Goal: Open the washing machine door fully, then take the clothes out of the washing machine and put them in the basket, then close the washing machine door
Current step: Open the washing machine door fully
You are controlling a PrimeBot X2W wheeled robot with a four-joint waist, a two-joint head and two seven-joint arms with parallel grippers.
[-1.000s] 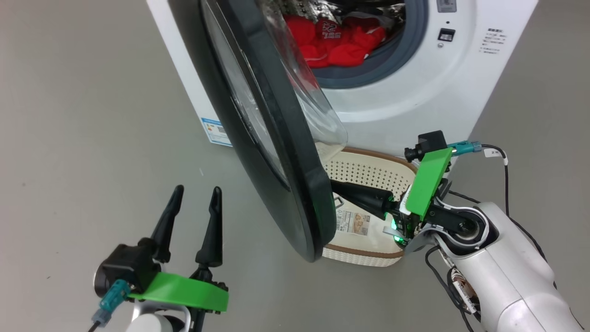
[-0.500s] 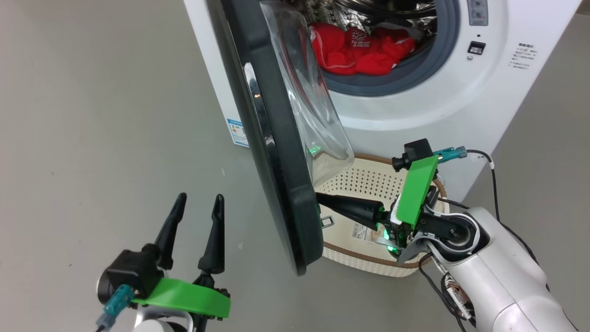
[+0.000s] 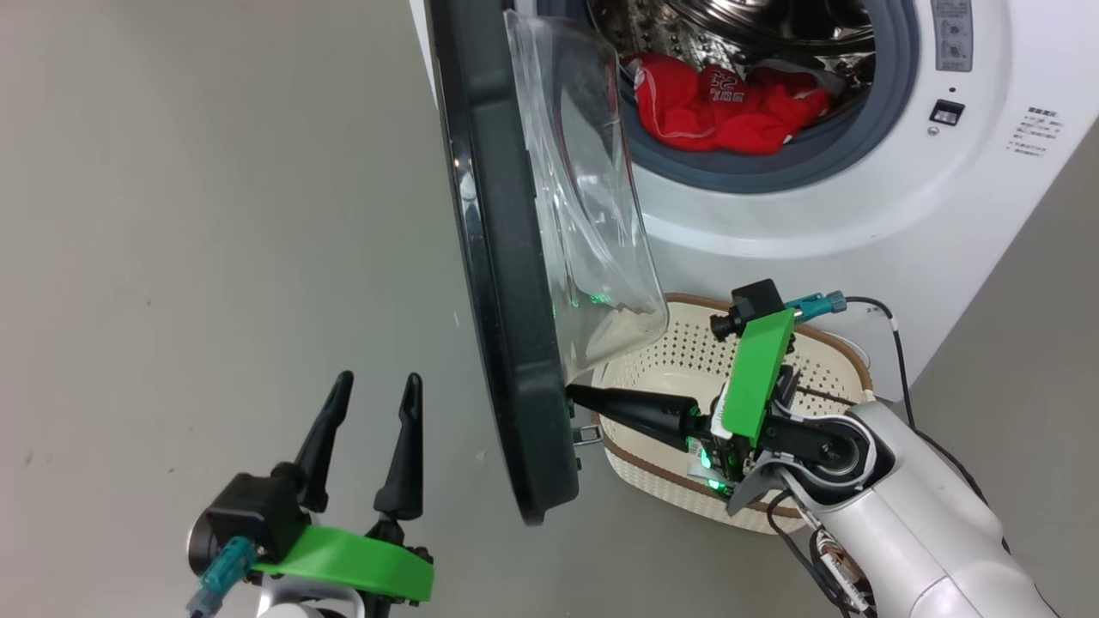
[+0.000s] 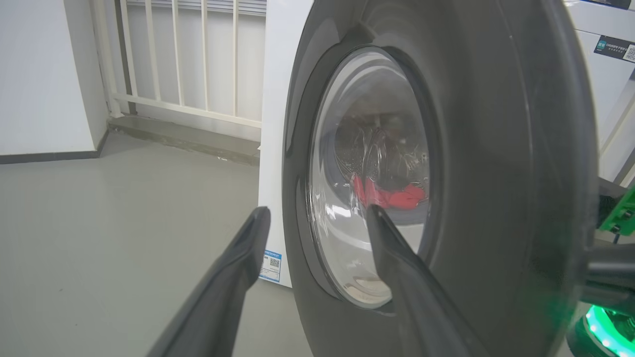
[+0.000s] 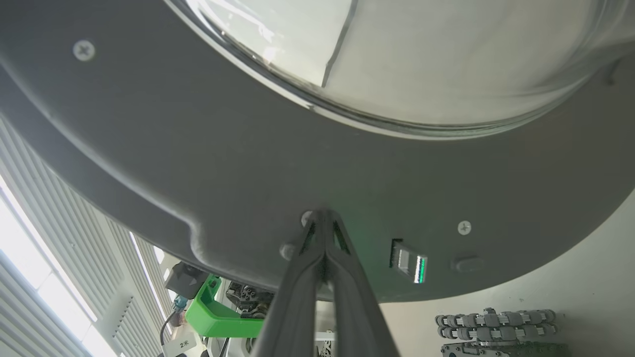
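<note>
Contact sits low on the inner face of the washing machine door [image 3: 502,300]. There the right gripper [image 3: 573,394], its jaws shut flat together on nothing, touches its tip to the dark rim, apparently as a blunt probe to push the door wider. On the door's outer side and apart from it, the left gripper [image 3: 378,382] hovers, spread and empty. The door stands upright, edge-on to the head camera, its glass bowl facing the clothes [image 3: 721,112] in the drum. The basket [image 3: 678,343] waits just inside its lower edge.
</note>
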